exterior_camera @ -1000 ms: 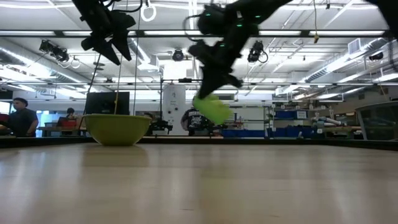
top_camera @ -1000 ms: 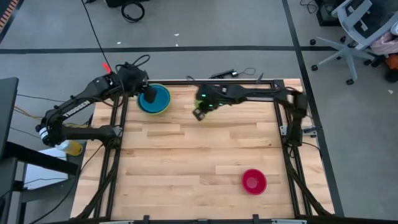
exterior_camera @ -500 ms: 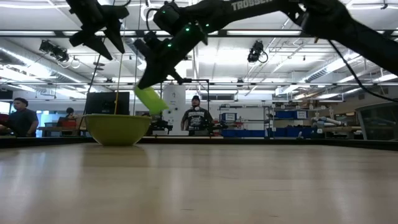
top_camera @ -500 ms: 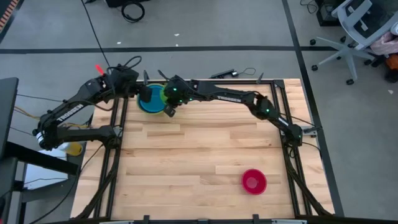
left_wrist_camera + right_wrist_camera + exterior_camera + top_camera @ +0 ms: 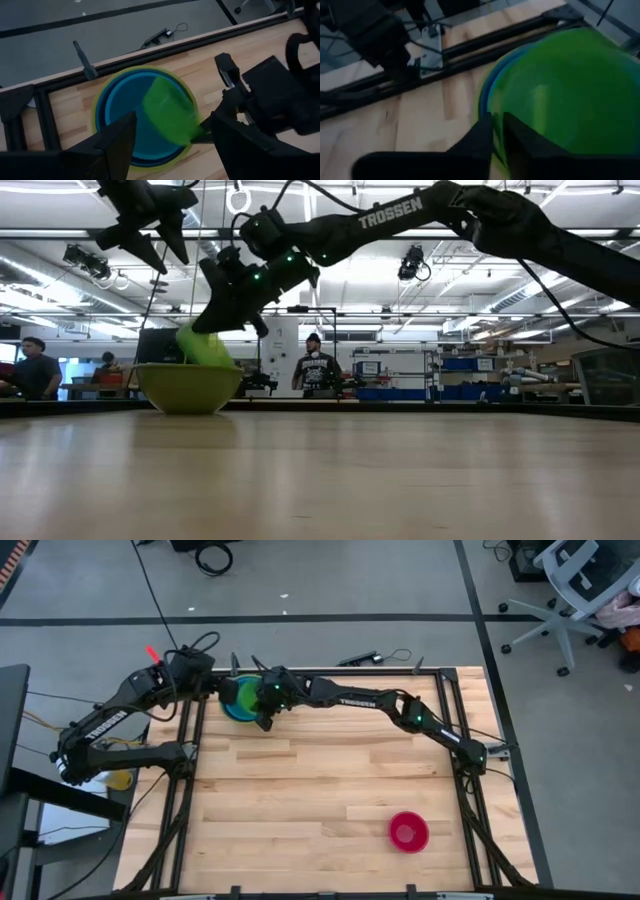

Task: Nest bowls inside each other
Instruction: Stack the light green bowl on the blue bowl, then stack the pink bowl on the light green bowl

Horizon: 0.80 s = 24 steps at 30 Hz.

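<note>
At the table's far left stands a stack: the large yellow-green bowl (image 5: pixel 190 388) holds the light blue bowl (image 5: pixel 102 107) and the teal bowl (image 5: pixel 127 125). The small lime green bowl (image 5: pixel 167 112) hangs tilted over this stack, with my right gripper (image 5: pixel 497 130) shut on it. My left gripper (image 5: pixel 172 120) stands open above the table's far left corner, beside the stack and apart from it. The small red-pink bowl (image 5: pixel 408 831) rests on its base near the table's near right. My right gripper pinches the lime green bowl's rim (image 5: pixel 496 112) between its two fingers, one finger on each face of the wall. The fingers come slanting down from the table's right side. The bowl hangs steeply tilted below them (image 5: pixel 205 346), its lower edge about level with the yellow-green bowl's rim.
A black metal frame (image 5: pixel 330 672) runs along the table's edges, close behind the stack. Bare wood (image 5: pixel 300 790) fills the table's middle and near left. People stand in the room beyond the table (image 5: pixel 318 370).
My right gripper has carried the lime green bowl from the middle of the far edge toward the table's left, until it hangs over the stack; the bowl has stayed tilted. My left gripper has barely moved.
</note>
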Motion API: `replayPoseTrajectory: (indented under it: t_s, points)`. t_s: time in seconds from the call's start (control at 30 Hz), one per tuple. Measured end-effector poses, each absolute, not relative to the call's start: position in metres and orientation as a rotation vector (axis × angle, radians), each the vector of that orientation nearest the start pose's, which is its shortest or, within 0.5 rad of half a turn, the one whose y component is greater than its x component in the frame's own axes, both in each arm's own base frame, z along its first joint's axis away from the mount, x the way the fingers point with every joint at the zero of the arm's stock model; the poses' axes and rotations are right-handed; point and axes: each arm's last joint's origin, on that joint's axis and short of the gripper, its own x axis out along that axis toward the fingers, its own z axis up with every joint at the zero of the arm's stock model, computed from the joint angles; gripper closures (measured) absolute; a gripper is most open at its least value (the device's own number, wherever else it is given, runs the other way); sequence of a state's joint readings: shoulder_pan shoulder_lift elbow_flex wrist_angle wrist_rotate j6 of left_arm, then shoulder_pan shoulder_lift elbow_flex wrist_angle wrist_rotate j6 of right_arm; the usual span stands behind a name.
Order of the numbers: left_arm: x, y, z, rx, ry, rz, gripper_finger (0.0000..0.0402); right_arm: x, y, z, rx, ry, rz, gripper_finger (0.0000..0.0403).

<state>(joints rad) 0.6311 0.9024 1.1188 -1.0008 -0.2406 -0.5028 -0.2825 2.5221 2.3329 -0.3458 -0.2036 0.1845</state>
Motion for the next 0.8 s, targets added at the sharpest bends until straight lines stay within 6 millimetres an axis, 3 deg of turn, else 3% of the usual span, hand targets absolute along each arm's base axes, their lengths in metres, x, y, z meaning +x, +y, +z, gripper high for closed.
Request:
replayPoseTrajectory:
  t_s: [0.27, 0.4, 0.53, 0.8]
  points:
    - [0.116, 0.096, 0.354, -0.602, 0.564, 1.046, 0.0148, 0.544, -0.165, 0.218, 0.364, 0.514, -0.162, 0.0227]
    - [0.116, 0.096, 0.354, -0.605, 0.570, 1.048, 0.0148, 0.542, -0.165, 0.217, 0.409, 0.546, -0.183, 0.0181]
    - [0.115, 0.095, 0.353, -0.608, 0.586, 1.051, 0.0148, 0.536, -0.163, 0.220, 0.445, 0.595, -0.216, 0.0172]
    - [0.117, 0.092, 0.352, -0.593, 0.601, 1.024, 0.0148, 0.511, -0.153, 0.255, 0.468, 0.722, -0.256, 0.0186]
